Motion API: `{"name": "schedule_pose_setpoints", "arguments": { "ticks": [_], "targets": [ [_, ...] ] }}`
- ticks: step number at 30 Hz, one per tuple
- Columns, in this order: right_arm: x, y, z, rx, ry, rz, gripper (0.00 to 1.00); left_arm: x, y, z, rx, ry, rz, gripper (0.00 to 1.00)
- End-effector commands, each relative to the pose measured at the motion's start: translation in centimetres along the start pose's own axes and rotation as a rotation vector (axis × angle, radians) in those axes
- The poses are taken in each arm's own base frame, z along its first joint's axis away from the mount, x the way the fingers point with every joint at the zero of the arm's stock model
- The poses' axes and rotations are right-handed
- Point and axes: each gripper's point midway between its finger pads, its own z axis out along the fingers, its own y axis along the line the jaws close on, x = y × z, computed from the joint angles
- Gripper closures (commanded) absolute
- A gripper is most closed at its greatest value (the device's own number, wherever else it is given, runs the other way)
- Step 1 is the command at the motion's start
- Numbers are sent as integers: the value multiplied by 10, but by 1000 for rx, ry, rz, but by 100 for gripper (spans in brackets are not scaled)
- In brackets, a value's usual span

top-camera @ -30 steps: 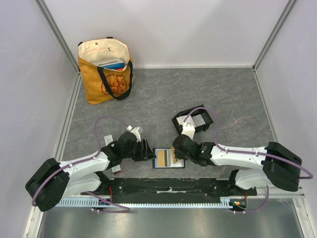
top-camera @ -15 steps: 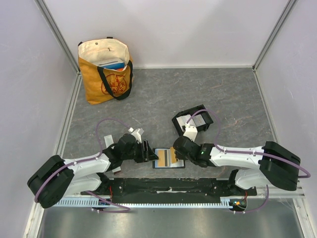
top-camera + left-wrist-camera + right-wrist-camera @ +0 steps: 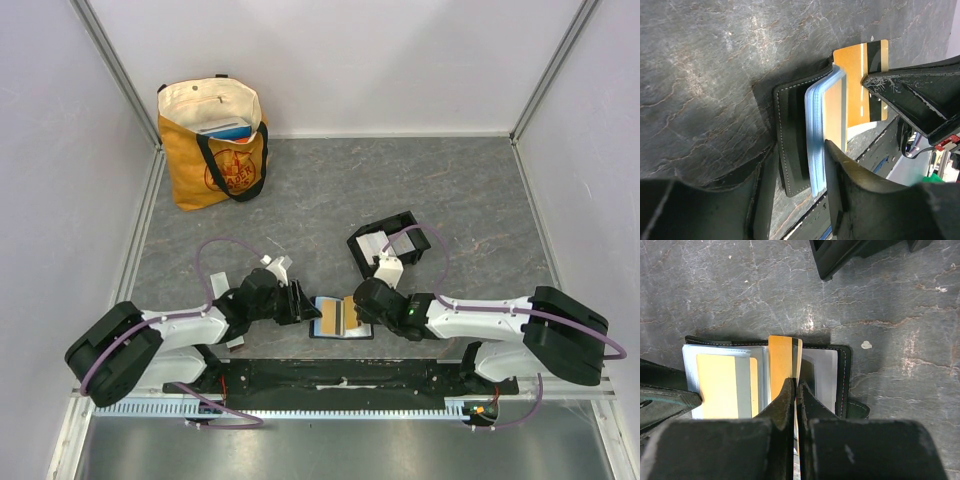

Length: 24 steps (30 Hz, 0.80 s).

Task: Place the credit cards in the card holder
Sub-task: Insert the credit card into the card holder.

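Note:
A black folding wallet (image 3: 326,320) lies open near the front edge, with pale blue sleeves (image 3: 815,135) and a card in the left sleeve (image 3: 720,385). My right gripper (image 3: 796,385) is shut on an orange-gold credit card (image 3: 782,357) with a dark stripe, standing on edge over the wallet's middle (image 3: 860,75). My left gripper (image 3: 800,150) is open and straddles the wallet's left half; one finger (image 3: 837,170) touches the sleeve stack. In the top view both grippers, left (image 3: 302,303) and right (image 3: 358,305), flank the wallet. A black open box (image 3: 356,246) sits just behind, with pale contents.
An orange and cream tote bag (image 3: 215,140) stands at the back left against the wall. The black box's corner (image 3: 840,255) shows at the top of the right wrist view. Grey walls enclose the stone-patterned floor on three sides.
My left gripper has slid right onto the wallet's left side and its jaws have narrowed. The right gripper stays shut on the orange-gold card, shifted slightly right.

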Motion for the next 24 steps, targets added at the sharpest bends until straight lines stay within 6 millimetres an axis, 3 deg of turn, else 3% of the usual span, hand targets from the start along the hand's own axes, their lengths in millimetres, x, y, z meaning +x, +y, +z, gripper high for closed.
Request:
{"name": "schedule_pose_setpoints", "arguments": {
  "ticks": [1,12,24],
  "targets": [
    [40,-68,1,199,114,-124,100,5,3,4,-5,22,-32,55],
    [50,-72,8,218,144,-135,100,-11,-27,-7,106,-44,-20,67],
    [51,-73,10,218,149,-138,100,-15,-46,-12,204,-63,7,65]
  ]
}}
